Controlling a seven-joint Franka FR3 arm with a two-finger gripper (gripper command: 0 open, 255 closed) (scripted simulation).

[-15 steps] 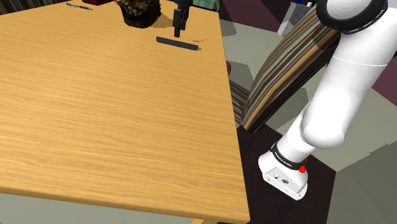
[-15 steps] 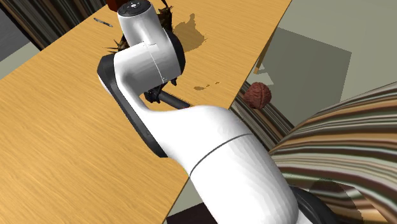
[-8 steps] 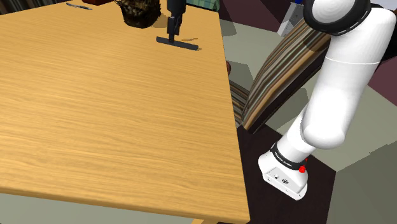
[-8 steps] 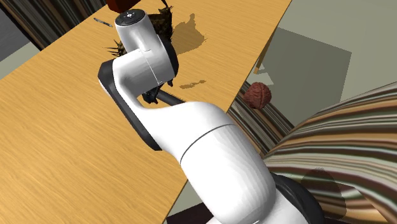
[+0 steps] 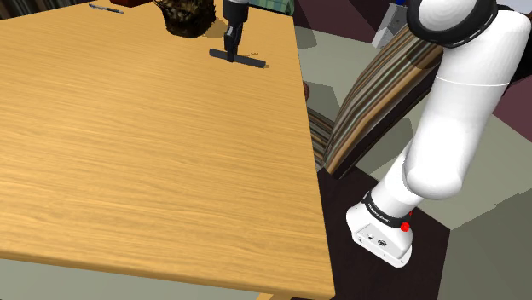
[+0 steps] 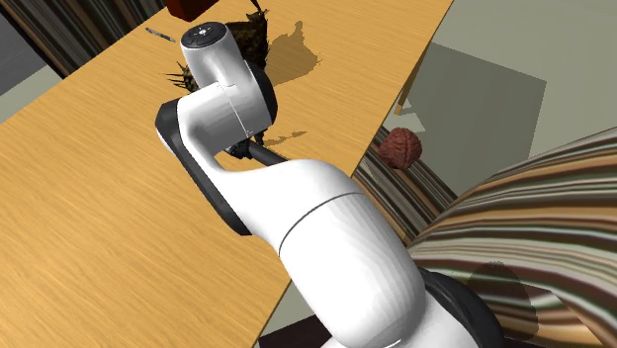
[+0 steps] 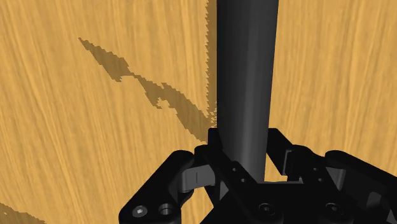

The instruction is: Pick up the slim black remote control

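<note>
The slim black remote [image 5: 245,59] lies flat on the wooden table [image 5: 153,145], near its far right edge in the shoulder view. My black gripper [image 5: 230,52] stands upright over the remote's left part, fingers down at table level. The wrist view has the remote [image 7: 245,76] running straight out from between my fingers, and the gripper [image 7: 245,143] is shut on it across its narrow width. In the second exterior view the white arm hides most of the hand; a short stretch of the remote [image 6: 267,156] pokes out beside it.
A dark spiky clump [image 5: 187,15] sits just behind the gripper, and a thin pen [image 5: 106,8] lies at the table's far edge. A striped chair [image 5: 375,94] stands beside the table's right edge. A brown ball [image 6: 401,148] lies on the chair's seat.
The gripper moved left and down onto the remote, then its fingers closed on it. The remote still lies on the table.
</note>
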